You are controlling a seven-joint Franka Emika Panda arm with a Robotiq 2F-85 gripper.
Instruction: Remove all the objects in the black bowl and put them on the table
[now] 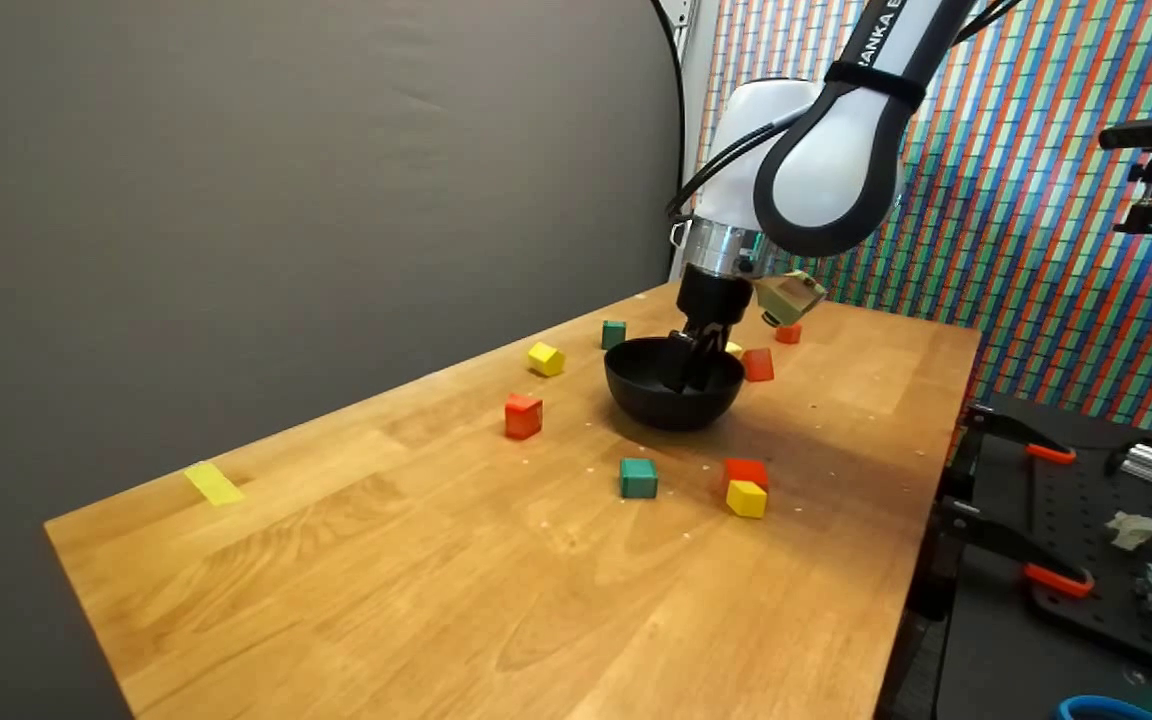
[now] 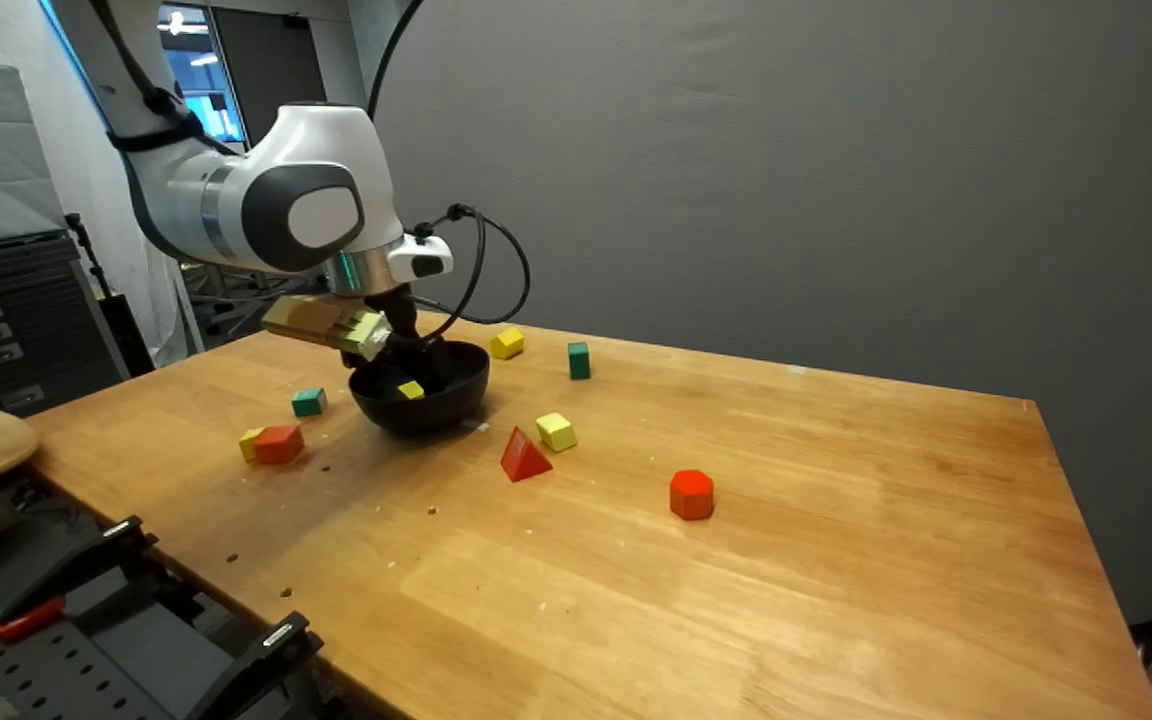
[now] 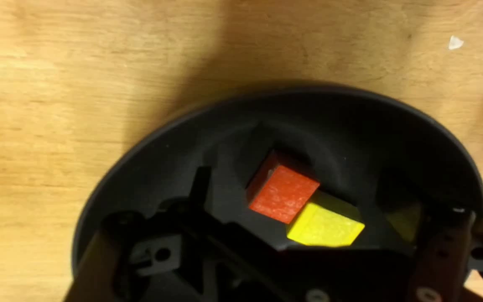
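Note:
The black bowl [image 1: 648, 402] rests on the wooden table [image 1: 386, 570], and my gripper [image 1: 693, 375] reaches down into it. In the wrist view the gripper [image 3: 302, 191] stands open, its fingers spread to either side of a red block [image 3: 283, 193] and a yellow block [image 3: 327, 226]. These two touch each other on the bowl's floor; neither is gripped. Beside the right finger, a dim yellow patch [image 3: 405, 222] shows, partly hidden. In an exterior view a yellow block [image 2: 411, 390] is visible inside the bowl [image 2: 406, 418]. The bowl's lower part is covered in the wrist view.
Several loose blocks lie around the bowl, among them a red block [image 1: 523, 416], a green block [image 1: 638, 478], a red pyramid [image 2: 524, 458] and a red hexagonal block [image 2: 691, 495]. Yellow tape [image 1: 214, 483] marks the tabletop. Black clamps [image 2: 266, 660] sit along the table's side.

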